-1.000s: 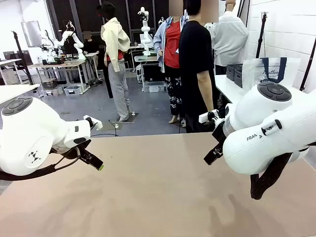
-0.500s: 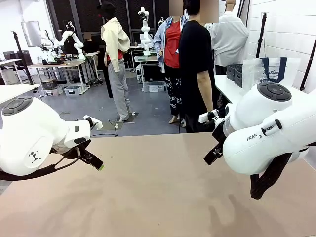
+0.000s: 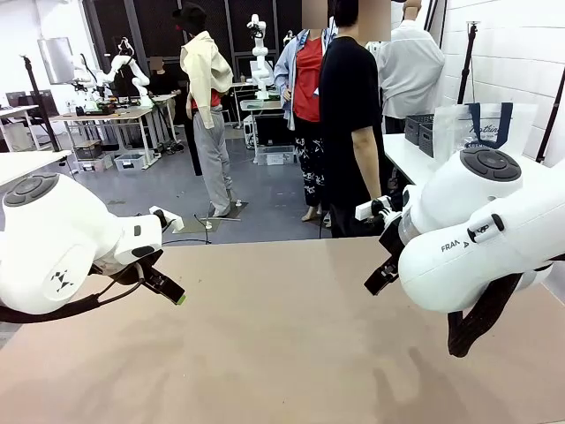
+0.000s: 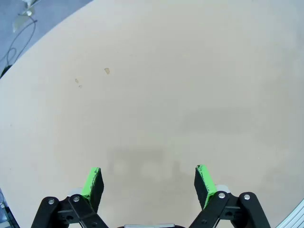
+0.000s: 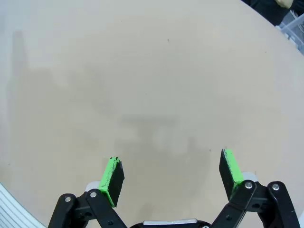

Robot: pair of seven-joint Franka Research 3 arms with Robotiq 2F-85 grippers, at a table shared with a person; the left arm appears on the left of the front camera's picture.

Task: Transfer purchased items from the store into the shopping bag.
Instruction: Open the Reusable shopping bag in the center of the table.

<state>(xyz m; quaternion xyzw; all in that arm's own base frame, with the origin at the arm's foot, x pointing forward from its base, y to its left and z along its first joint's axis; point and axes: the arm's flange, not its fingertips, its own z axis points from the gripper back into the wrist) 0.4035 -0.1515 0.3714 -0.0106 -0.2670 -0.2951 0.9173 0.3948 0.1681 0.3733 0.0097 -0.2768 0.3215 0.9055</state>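
My left gripper (image 4: 148, 178) hangs open over bare tan tabletop, nothing between its green pads (image 4: 91, 180). In the front view it (image 3: 172, 291) sits low at the left side of the table. My right gripper (image 5: 172, 168) is open too, above bare table, and in the front view it (image 3: 378, 277) pokes out beside the white arm at the right. The shopping bag (image 3: 484, 128), translucent with navy handles, stands on a side table at the far right. Beside it is the store (image 3: 418, 131), a dark grey lattice basket. The purchased items are out of view.
A person in black (image 3: 350, 124) stands at the table's far edge, slightly right of centre, one hand (image 3: 389, 184) hanging low. More people stand behind. The tan table (image 3: 282, 353) stretches between both arms. Grey floor lies beyond the far edge.
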